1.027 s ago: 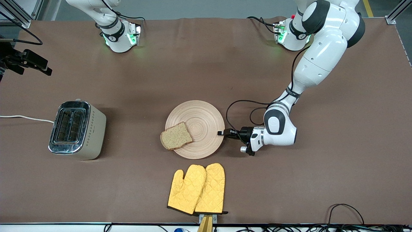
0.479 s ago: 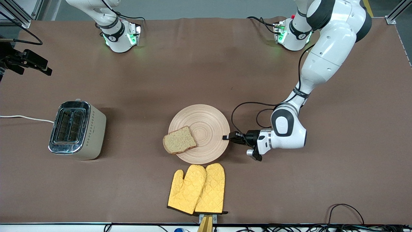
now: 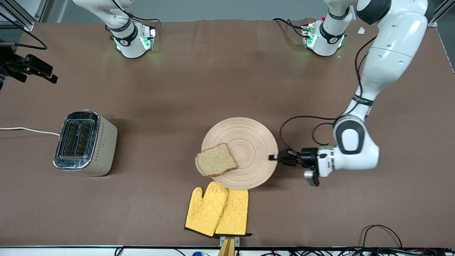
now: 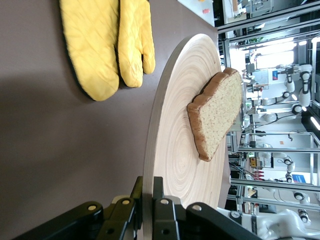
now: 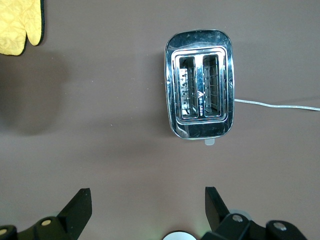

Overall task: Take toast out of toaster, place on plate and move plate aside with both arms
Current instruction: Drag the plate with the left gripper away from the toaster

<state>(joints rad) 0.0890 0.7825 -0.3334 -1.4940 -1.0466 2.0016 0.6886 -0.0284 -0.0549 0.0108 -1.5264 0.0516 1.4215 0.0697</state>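
Clamped shut on the rim of the round pale wooden plate point(image 3: 245, 149), toward the left arm's end of the brown worktop point(image 3: 227, 89): left gripper point(image 3: 274, 157) fingers point(image 4: 159, 205). Resting on that plate: light brown wholegrain toast point(image 3: 215, 164), overhanging the edge nearest the yellow quilted oven mitts point(image 3: 217, 209). Spread wide, empty, high over the cream-and-chrome toaster point(image 5: 200, 97): right gripper point(image 5: 145, 210), waiting. Step in hand, apparently: moving plate aside. Next: carrying it level, toast kept aboard.

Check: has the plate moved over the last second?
Yes. The plate, its rim pinched by the left end effector, has been lifted and carried through the air toward the left arm's end of the table, away from the toaster, and now overlaps the oven mitts.
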